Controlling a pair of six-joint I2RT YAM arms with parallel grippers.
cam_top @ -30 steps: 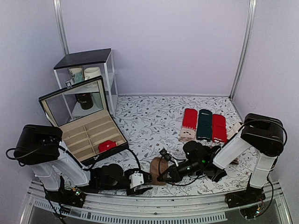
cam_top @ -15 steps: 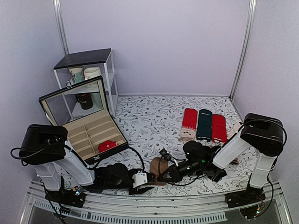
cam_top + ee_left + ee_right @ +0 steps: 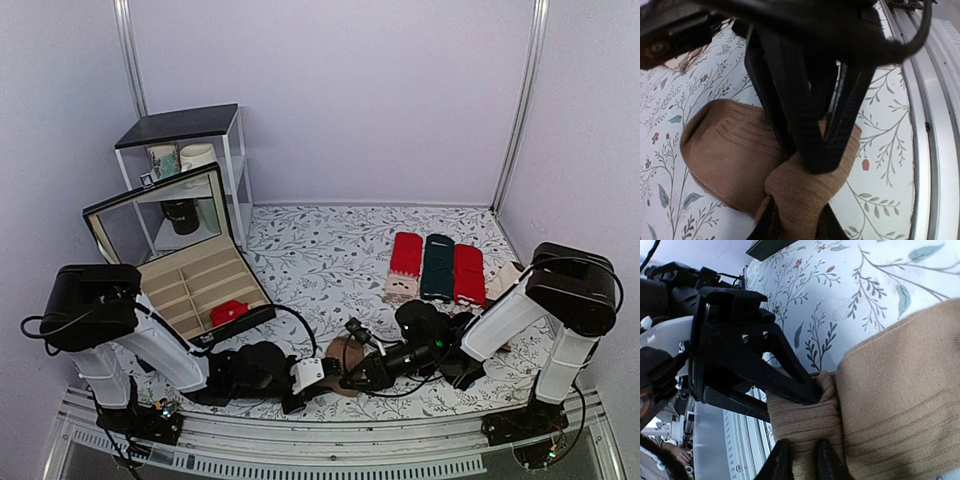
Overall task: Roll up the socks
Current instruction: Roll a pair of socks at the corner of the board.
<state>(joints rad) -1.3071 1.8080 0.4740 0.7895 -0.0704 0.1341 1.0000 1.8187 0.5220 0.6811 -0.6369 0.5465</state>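
Note:
The brown socks (image 3: 346, 350) lie bunched on the floral cloth near the front edge, between the two arms. In the left wrist view my left gripper (image 3: 794, 220) is shut on a raised fold of the socks (image 3: 725, 150). The right arm's black fingers (image 3: 805, 110) press into the same fold from the far side. In the right wrist view my right gripper (image 3: 802, 457) is opening at a ribbed fold of the socks (image 3: 900, 390), with the left arm's fingers (image 3: 755, 365) meeting it from the left. From above, the left gripper (image 3: 325, 373) and right gripper (image 3: 345, 379) meet tip to tip.
An open compartment box (image 3: 160, 275) holding a small red bundle (image 3: 229, 312) stands at the left. Behind it is a white shelf (image 3: 190, 125) with cups. Flat red and dark green socks (image 3: 437, 268) lie at the back right. A metal rail (image 3: 330, 440) runs along the front.
My left arm has reached right to the brown socks and its jaws have shut on a fold. The right gripper has stayed at the socks, its fingers slightly wider.

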